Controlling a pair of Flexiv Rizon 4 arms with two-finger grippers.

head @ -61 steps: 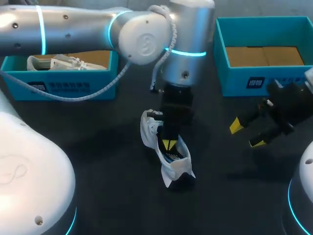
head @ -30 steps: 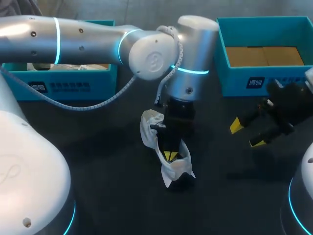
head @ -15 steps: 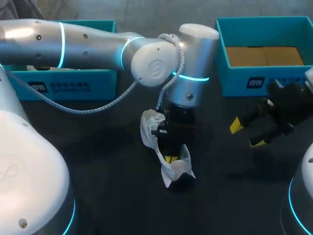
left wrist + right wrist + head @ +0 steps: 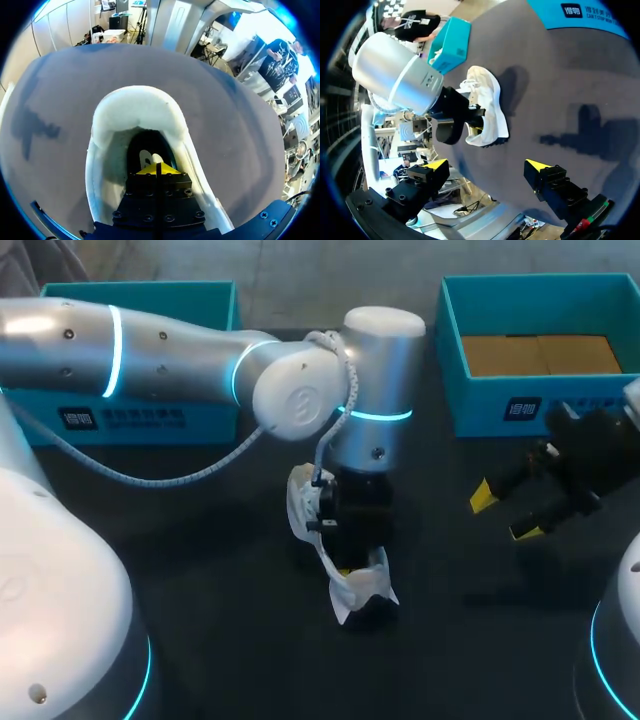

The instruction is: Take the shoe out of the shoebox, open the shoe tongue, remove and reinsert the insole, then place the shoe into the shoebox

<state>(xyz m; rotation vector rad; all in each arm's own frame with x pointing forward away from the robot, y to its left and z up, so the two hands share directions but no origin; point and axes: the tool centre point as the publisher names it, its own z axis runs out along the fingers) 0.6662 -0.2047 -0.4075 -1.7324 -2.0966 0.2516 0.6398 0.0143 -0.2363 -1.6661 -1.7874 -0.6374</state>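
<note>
The left box (image 4: 150,418) stands at the far left of the table (image 4: 200,630), and the left arm (image 4: 160,340) crosses in front of it toward the middle. The left gripper (image 4: 157,170) points down at a slant into the shoe's opening. In the left wrist view its yellow tips are pressed together with no gap between them. Whether they pinch anything cannot be told.

The white shoe (image 4: 358,592) stands on its sole at the table's middle, outside both boxes. It runs from far left to near right. Its padded collar (image 4: 135,107) curves just ahead of the tips, and the dark insole (image 4: 149,150) lies inside the shoe beyond them.

To the right, well apart from the shoe, the right gripper (image 4: 505,514) hangs above the table with its jaws wide apart and nothing between them. In the right wrist view the shoe lies far ahead of its fingers.

The right box (image 4: 540,412) stands at the far right, behind the right gripper, with brown cardboard (image 4: 540,353) on its floor.
</note>
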